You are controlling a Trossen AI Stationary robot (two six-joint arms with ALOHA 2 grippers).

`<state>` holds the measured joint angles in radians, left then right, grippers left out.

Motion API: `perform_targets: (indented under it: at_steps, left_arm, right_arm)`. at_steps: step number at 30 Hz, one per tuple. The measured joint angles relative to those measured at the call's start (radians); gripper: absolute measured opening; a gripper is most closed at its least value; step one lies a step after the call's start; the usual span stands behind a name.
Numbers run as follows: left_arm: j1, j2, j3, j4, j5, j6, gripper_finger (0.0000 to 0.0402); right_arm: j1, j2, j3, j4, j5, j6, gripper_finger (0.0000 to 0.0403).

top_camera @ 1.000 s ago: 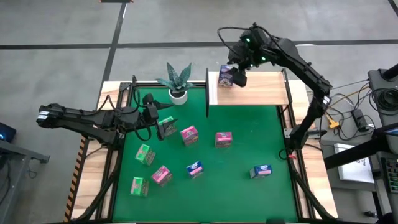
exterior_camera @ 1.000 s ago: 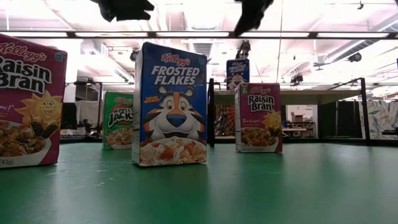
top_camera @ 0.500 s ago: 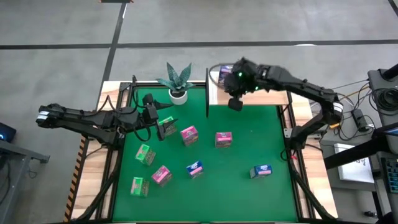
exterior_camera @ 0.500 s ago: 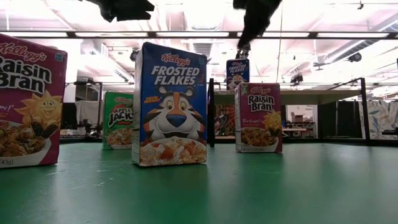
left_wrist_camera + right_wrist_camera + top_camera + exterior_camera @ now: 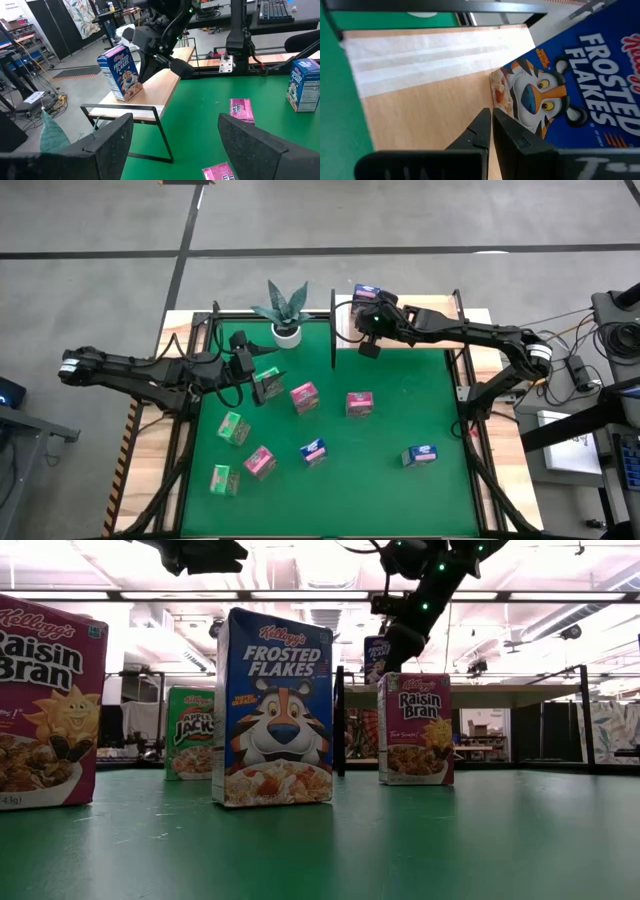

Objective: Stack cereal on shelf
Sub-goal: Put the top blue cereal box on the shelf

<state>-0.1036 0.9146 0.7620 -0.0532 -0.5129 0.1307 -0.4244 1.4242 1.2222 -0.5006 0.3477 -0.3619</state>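
A blue cereal box [image 5: 365, 292] stands upright on its bottom at the far left end of the light-wood shelf [image 5: 425, 328]. My right gripper [image 5: 369, 310] is shut and slants down just on the box's near side [image 5: 120, 72], close to its lower corner [image 5: 502, 102]. Several pink, green and blue cereal boxes stand on the green mat, among them a pink one [image 5: 304, 396] and a blue one [image 5: 420, 454]. My left gripper [image 5: 175, 145] hangs open above the mat's left part, over a green box [image 5: 268, 385], with nothing between its fingers. My right gripper has its shut fingertips [image 5: 482, 120] right beside the blue box's lower near corner, coming from the near side and slanting down toward the shelf board. I cannot tell whether they touch the box. The box stands upright on the shelf.
A potted plant [image 5: 285, 310] stands at the mat's far edge, left of the shelf. The shelf's thin black frame [image 5: 150, 112] rises at its left end. The shelf board [image 5: 420, 100] lies bare to the right of the blue box.
My right gripper has come down from high above the shelf's far side and now sits low over the board, next to the blue box. Its arm has stretched out flat across the shelf. The blue box has stayed where it was.
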Motion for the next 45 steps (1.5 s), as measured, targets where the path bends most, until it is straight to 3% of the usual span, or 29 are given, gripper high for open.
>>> perform_targets:
  at_steps: [14, 45]
  left_arm:
    - [0.0, 0.0, 0.0, 0.0, 0.0, 0.003, 0.0275]
    - [0.0, 0.0, 0.0, 0.0, 0.0, 0.003, 0.0275]
  right_arm:
    - [-0.079, 0.006, 0.0, 0.038, 0.017, -0.075, 0.0009]
    - [-0.09, 0.063, -0.003, 0.117, 0.02, -0.138, 0.0009]
